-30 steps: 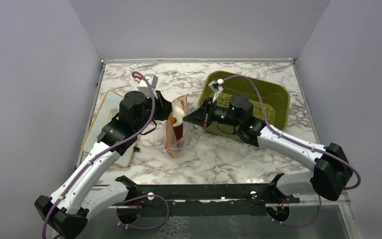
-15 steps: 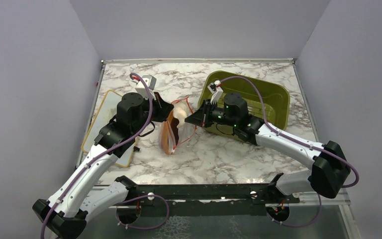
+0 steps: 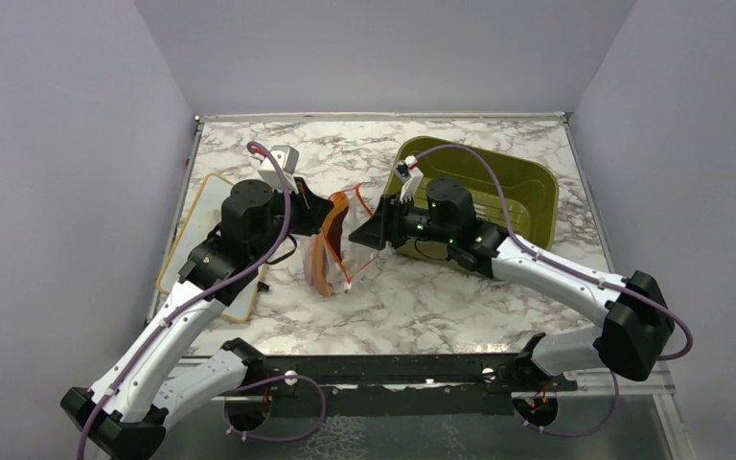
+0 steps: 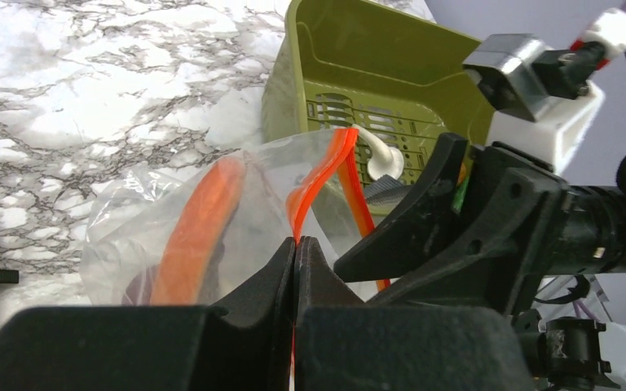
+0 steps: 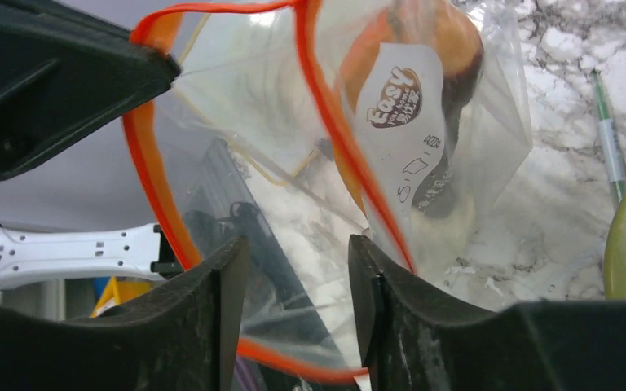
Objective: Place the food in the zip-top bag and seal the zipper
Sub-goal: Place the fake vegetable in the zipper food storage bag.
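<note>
The clear zip-top bag [image 3: 324,257] hangs between the two arms above the marble. My left gripper [image 4: 296,242] [image 3: 329,215] is shut on its red-orange zipper [image 4: 326,175] strip. The mouth gapes, and the zipper [image 5: 151,179] runs round it in a loop. Food lies inside: an orange crescent slice [image 4: 200,232], a round orange piece [image 5: 448,37], a dark piece [image 5: 466,81] and a pale piece [image 5: 444,236] at the bottom. My right gripper [image 5: 293,301] [image 3: 376,230] stands open at the bag's mouth, its fingers apart with bag film between them.
The olive-green tub [image 3: 508,187] stands right behind the right gripper. A tan-rimmed white board [image 3: 199,225] lies left under the left arm. A thin green stick [image 5: 607,138] lies on the marble beside the tub's rim. Grey walls close in three sides.
My right gripper has opened and let go of the pale piece in the bag. The bag hangs in about the same place, and its mouth has spread into a loop.
</note>
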Tool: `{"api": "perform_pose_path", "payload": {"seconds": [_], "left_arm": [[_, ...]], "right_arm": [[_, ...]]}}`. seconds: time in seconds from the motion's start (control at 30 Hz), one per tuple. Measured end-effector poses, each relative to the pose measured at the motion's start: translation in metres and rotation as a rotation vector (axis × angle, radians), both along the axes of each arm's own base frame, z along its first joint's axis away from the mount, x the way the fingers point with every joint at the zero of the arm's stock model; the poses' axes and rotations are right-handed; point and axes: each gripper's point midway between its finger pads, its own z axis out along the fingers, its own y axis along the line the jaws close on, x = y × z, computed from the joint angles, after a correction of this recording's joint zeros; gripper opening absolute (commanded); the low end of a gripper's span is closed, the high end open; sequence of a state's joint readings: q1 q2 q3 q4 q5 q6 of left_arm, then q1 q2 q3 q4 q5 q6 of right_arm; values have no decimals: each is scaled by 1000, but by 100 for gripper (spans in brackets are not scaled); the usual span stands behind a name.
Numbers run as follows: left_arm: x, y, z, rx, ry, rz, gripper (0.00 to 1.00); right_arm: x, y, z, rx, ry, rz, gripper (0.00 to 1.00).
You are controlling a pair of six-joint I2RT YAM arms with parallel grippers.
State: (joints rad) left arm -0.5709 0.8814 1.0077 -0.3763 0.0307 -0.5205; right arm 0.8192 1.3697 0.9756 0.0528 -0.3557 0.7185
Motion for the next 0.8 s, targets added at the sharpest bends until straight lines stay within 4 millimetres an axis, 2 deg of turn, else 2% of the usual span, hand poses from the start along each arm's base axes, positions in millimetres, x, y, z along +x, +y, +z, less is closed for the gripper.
{"api": "perform_pose_path", "payload": {"seconds": [0.23,0.37,0.5,0.7,0.8], "left_arm": [[2,5,0,26,-24,12,0],[2,7,-11,55,-17,18,0],[4,11,-19,103,-38,17,0],[5,19,-25,184,-87,6,0],[3,21,-22,196,-116,-1,0]], "right_arm": [[-4,-7,33,16,-116,24,61],[-1,-8,50,-5,-197,40,62],[2,-12,58,-56,-273,52,62],[24,-26,78,-178,-386,-12,59],[38,-40,77,-245,-421,-64,58]]}}
